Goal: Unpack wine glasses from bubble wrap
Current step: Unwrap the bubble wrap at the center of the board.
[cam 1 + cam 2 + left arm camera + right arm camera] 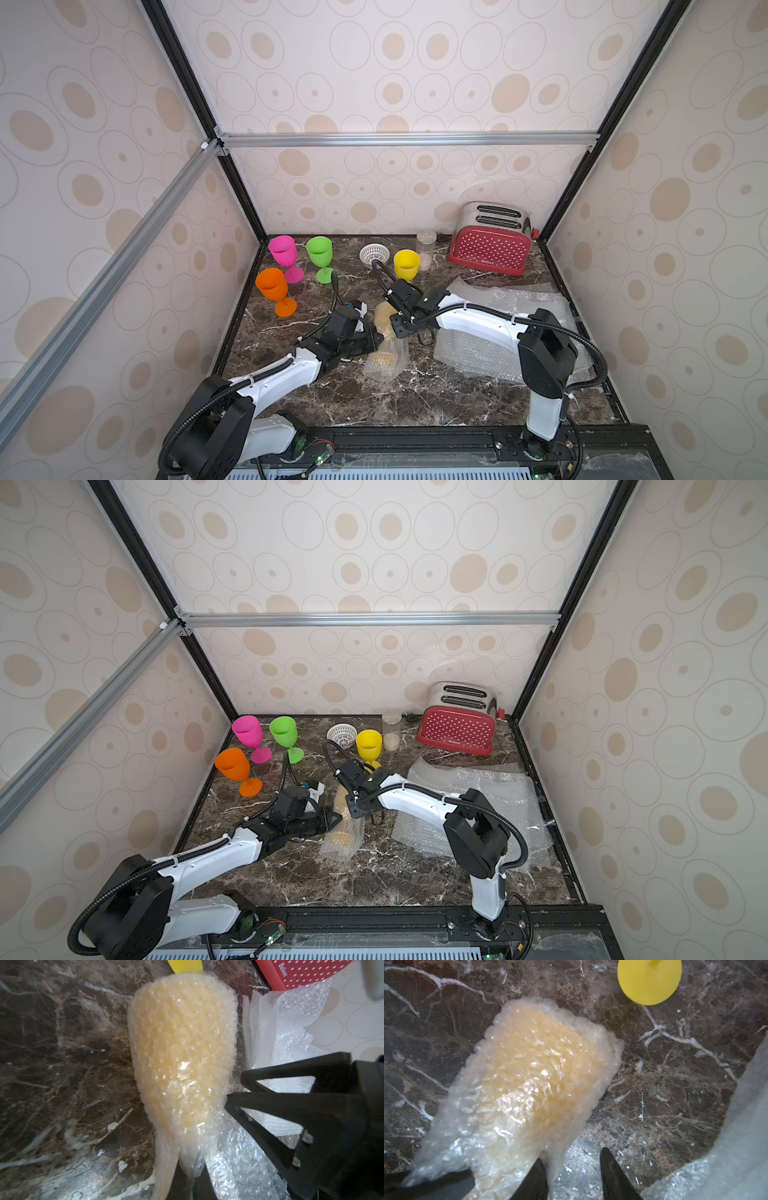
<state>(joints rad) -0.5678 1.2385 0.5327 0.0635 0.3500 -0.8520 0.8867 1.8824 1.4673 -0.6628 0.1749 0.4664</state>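
The amber yellow goblet [383, 319] lies on its side mid-way across the marble table [415, 399], rolled inside its bubble wrap tube [182, 1043]. The left gripper [190, 1176] has its jaws pressed together on the film at the stem end, probably to anchor the roll. The right gripper [571, 1157] stands part spread with nothing between its jaws, one finger touching the wrap's edge, likely hunting a loose flap. The pink goblet [284, 250], green goblet [319, 250], orange goblet [272, 284] and bright yellow goblet [406, 264] stand upright at the back, well apart from the flat bubble wrap sheets [528, 303].
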